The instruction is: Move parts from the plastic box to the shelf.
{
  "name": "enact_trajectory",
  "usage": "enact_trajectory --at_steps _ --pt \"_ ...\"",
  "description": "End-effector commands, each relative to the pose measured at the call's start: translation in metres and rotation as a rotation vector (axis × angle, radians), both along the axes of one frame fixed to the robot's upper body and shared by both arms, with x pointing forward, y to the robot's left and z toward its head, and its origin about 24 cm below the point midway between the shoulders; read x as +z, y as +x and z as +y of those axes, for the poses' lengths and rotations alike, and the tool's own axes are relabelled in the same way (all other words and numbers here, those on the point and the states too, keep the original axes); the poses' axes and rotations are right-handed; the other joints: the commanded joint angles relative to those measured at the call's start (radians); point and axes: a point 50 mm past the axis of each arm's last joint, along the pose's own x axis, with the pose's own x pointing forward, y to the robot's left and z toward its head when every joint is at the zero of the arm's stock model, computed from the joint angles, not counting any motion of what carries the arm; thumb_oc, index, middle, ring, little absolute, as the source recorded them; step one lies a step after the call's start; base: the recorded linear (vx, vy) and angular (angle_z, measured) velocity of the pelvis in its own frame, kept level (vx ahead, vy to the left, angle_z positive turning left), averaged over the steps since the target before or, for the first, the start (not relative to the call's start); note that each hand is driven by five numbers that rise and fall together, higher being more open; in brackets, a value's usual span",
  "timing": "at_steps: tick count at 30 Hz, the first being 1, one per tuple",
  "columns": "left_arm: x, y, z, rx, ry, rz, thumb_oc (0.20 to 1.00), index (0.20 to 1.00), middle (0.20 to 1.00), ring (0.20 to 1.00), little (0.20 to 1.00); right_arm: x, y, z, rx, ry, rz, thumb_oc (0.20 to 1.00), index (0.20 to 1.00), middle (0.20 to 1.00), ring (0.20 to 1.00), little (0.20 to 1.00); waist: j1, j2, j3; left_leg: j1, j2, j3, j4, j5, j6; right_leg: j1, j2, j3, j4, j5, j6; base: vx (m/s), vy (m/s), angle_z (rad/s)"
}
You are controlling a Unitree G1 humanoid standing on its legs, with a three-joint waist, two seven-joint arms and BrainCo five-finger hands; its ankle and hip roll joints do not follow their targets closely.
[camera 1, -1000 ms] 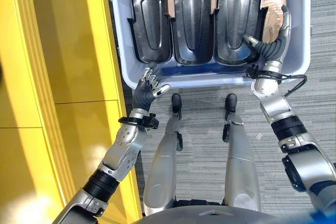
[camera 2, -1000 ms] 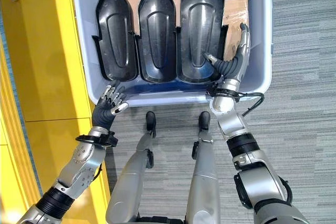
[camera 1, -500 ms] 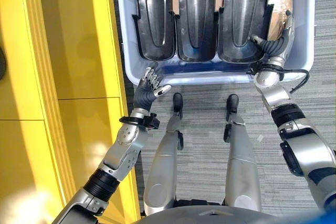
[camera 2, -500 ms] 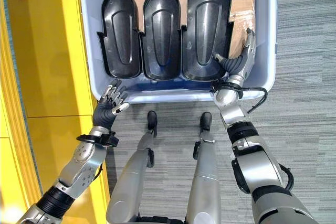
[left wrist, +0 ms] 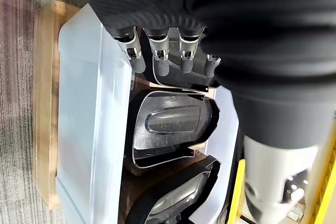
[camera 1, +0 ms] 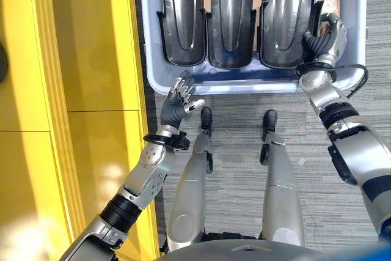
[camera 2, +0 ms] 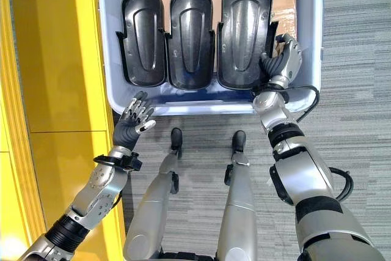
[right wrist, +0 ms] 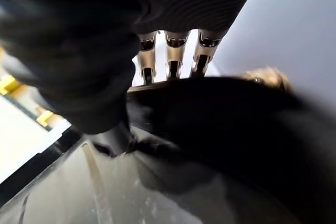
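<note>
Three black parts were seen side by side in the plastic box [camera 2: 305, 41]. The right hand [camera 2: 282, 60] was curled over the near corner of the rightmost part [camera 2: 246, 29], its fingers [right wrist: 170, 59] still closing around that part's edge with the thumb on the other side. The left hand [camera 2: 133, 120] was held just outside the box's near wall, fingers [left wrist: 160, 59] straight and apart, with the leftmost part [camera 2: 143, 32] just beyond their tips, untouched.
</note>
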Motion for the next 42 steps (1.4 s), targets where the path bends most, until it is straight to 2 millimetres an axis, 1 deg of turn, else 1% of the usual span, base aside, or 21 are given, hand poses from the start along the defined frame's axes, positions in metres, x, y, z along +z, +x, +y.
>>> enact_trajectory --at_steps 1,4,6,7,11,18,21,22,23,24,25,27,30,31,32,33,35,38,40,42 --pt "0.024 -0.003 -0.002 -0.05 0.002 -0.123 1.0 1.0 1.0 1.0 1.0 -0.045 0.0 0.022 0.116 0.016 0.204 0.2 0.2 0.2 0.2 0.2 0.045 0.001 0.021 0.019 0.022 -0.079 0.084 -0.13 0.001 0.072 -0.044 -0.02 -0.127 0.091 0.057 0.0 0.0 0.0" --pt "0.024 -0.002 0.0 -0.031 -0.006 -0.126 1.0 1.0 1.0 1.0 1.0 -0.043 -0.002 0.027 0.138 0.001 0.169 0.2 0.2 0.2 0.2 0.2 0.042 -0.006 0.02 0.022 0.021 -0.081 0.085 -0.131 0.002 0.076 -0.044 -0.023 -0.126 0.09 0.057 0.0 0.0 0.0" --pt "0.024 -0.002 0.0 -0.028 -0.008 -0.125 1.0 1.0 1.0 1.0 1.0 -0.042 -0.003 0.027 0.131 -0.026 0.16 0.2 0.2 0.2 0.2 0.2 0.042 -0.008 0.02 0.021 0.022 -0.082 0.087 -0.132 0.002 0.077 -0.045 -0.025 -0.125 0.089 0.057 0.0 0.0 0.0" --pt "0.024 -0.001 0.001 -0.017 -0.007 -0.125 1.0 1.0 1.0 1.0 1.0 -0.038 -0.006 0.028 0.126 -0.002 0.106 0.2 0.2 0.2 0.2 0.2 0.038 -0.013 0.02 0.027 0.024 -0.083 0.086 -0.133 0.003 0.084 -0.044 -0.027 -0.129 0.09 0.058 0.01 0.014 0.03" --pt "0.025 0.0 0.003 -0.003 -0.014 -0.126 1.0 1.0 1.0 1.0 1.0 -0.038 -0.012 0.028 0.126 0.013 0.056 0.2 0.2 0.2 0.2 0.2 0.028 -0.022 0.016 0.037 0.026 -0.086 0.085 -0.136 0.003 0.097 -0.044 -0.03 -0.13 0.087 0.059 0.0 0.0 0.01" --pt "0.021 -0.001 0.007 0.008 -0.012 -0.11 1.0 1.0 1.0 1.0 1.0 -0.027 -0.026 0.029 0.157 0.073 -0.079 0.2 0.2 0.2 0.2 0.2 0.02 -0.035 -0.015 0.075 0.029 -0.089 0.084 -0.145 0.0 0.146 -0.049 -0.04 -0.135 0.08 0.061 0.01 0.0 0.04" --pt "0.019 -0.001 0.01 0.015 -0.004 -0.103 1.0 1.0 1.0 1.0 1.0 -0.016 -0.033 0.033 0.219 0.102 -0.158 0.2 0.2 0.2 0.2 0.2 0.017 -0.042 -0.033 0.101 0.031 -0.09 0.078 -0.149 -0.003 0.177 -0.052 -0.045 -0.144 0.079 0.062 0.01 0.002 0.0" --pt "0.018 -0.002 0.012 0.016 0.004 -0.099 1.0 1.0 1.0 1.0 1.0 -0.011 -0.038 0.038 0.262 0.113 -0.196 0.2 0.2 0.2 0.2 0.2 0.015 -0.044 -0.045 0.122 0.033 -0.092 0.074 -0.15 -0.005 0.2 -0.054 -0.049 -0.149 0.078 0.064 0.05 0.002 0.0" --pt "0.017 -0.002 0.012 0.015 0.004 -0.095 1.0 1.0 1.0 1.0 1.0 -0.011 -0.042 0.042 0.301 0.155 -0.217 0.2 0.2 0.2 0.2 0.2 0.014 -0.046 -0.053 0.133 0.033 -0.093 0.071 -0.151 -0.006 0.215 -0.055 -0.05 -0.153 0.077 0.065 0.05 0.012 0.02" --pt "0.015 -0.003 0.013 0.013 0.007 -0.086 1.0 1.0 1.0 1.0 1.0 -0.01 -0.044 0.044 0.332 0.204 -0.236 0.2 0.2 0.2 0.2 0.2 0.014 -0.046 -0.062 0.151 0.033 -0.092 0.065 -0.152 -0.008 0.235 -0.056 -0.054 -0.158 0.076 0.065 0.04 0.01 0.05" --pt "0.013 -0.003 0.013 0.011 0.012 -0.079 1.0 1.0 1.0 1.0 1.0 -0.013 -0.046 0.046 0.347 0.215 -0.226 0.2 0.2 0.2 0.2 0.2 0.013 -0.046 -0.07 0.158 0.032 -0.092 0.06 -0.146 -0.009 0.247 -0.06 -0.059 -0.167 0.082 0.067 0.05 0.009 0.07" --pt "0.01 -0.004 0.017 0.022 0.014 -0.064 1.0 1.0 1.0 1.0 1.0 -0.01 -0.054 0.055 0.43 0.257 -0.262 0.2 0.2 0.2 0.2 0.2 0.011 -0.047 -0.083 0.196 0.034 -0.092 0.05 -0.15 -0.012 0.286 -0.061 -0.066 -0.175 0.075 0.068 0.06 0.012 0.08" --pt "0.004 -0.006 0.019 0.02 0.019 -0.041 1.0 1.0 1.0 1.0 1.0 -0.014 -0.062 0.062 0.503 0.307 -0.27 0.2 0.2 0.2 0.2 0.2 0.01 -0.052 -0.107 0.239 0.039 -0.096 0.033 -0.147 -0.009 0.33 -0.063 -0.074 -0.189 0.075 0.07 0.07 0.004 0.1" --pt "0.003 -0.007 0.02 0.021 0.022 -0.035 1.0 1.0 1.0 1.0 1.0 -0.015 -0.065 0.065 0.52 0.303 -0.276 0.2 0.2 0.2 0.2 0.2 0.01 -0.054 -0.113 0.261 0.041 -0.096 0.03 -0.154 -0.01 0.354 -0.063 -0.077 -0.189 0.067 0.071 0.08 0.005 0.09" --pt "0.001 -0.008 0.021 0.02 0.026 -0.03 1.0 1.0 1.0 1.0 1.0 -0.014 -0.068 0.068 0.536 0.263 -0.272 0.2 0.2 0.2 0.2 0.2 0.009 -0.056 -0.119 0.279 0.042 -0.097 0.025 -0.156 -0.01 0.373 -0.063 -0.079 -0.194 0.065 0.073 0.09 0.001 0.1" --pt "0.0 -0.009 0.022 0.018 0.027 -0.027 1.0 1.0 1.0 1.0 1.0 -0.011 -0.073 0.071 0.575 0.25 -0.288 0.2 0.2 0.2 0.2 0.2 0.008 -0.059 -0.126 0.297 0.044 -0.1 0.021 -0.157 -0.01 0.392 -0.064 -0.082 -0.198 0.063 0.074 0.08 0.001 0.1" --pt "-0.004 -0.012 0.022 0.013 0.032 -0.01 1.0 1.0 1.0 1.0 1.0 -0.017 -0.076 0.073 0.596 0.27 -0.27 0.2 0.2 0.2 0.2 0.2 0.007 -0.062 -0.143 0.329 0.047 -0.101 0.008 -0.155 -0.009 0.429 -0.065 -0.09 -0.214 0.065 0.078 0.08 0.006 0.05" --pt "-0.011 -0.015 0.025 0.02 0.039 0.016 1.0 1.0 1.0 1.0 1.0 -0.021 -0.088 0.077 0.656 0.281 -0.272 0.2 0.2 0.2 0.2 0.2 0.003 -0.067 -0.167 0.374 0.052 -0.105 -0.016 -0.153 -0.01 0.481 -0.067 -0.104 -0.237 0.06 0.081 0.08 -0.002 0.01" --pt "-0.013 -0.016 0.028 0.036 0.041 0.024 1.0 1.0 1.0 1.0 1.0 -0.027 -0.094 0.078 0.68 0.314 -0.26 0.2 0.2 0.2 0.2 0.2 0.0 -0.07 -0.184 0.406 0.058 -0.109 -0.037 -0.148 -0.013 0.521 -0.066 -0.119 -0.262 0.058 0.082 0.07 -0.017 0.08" --pt "-0.018 -0.019 0.035 0.074 0.042 0.043 1.0 1.0 1.0 1.0 1.0 -0.032 -0.103 0.079 0.735 0.394 -0.256 0.2 0.2 0.2 0.2 0.2 -0.001 -0.075 -0.212 0.453 0.07 -0.108 -0.066 -0.142 -0.015 0.564 -0.059 -0.132 -0.282 0.054 0.084 0.08 -0.021 0.09"
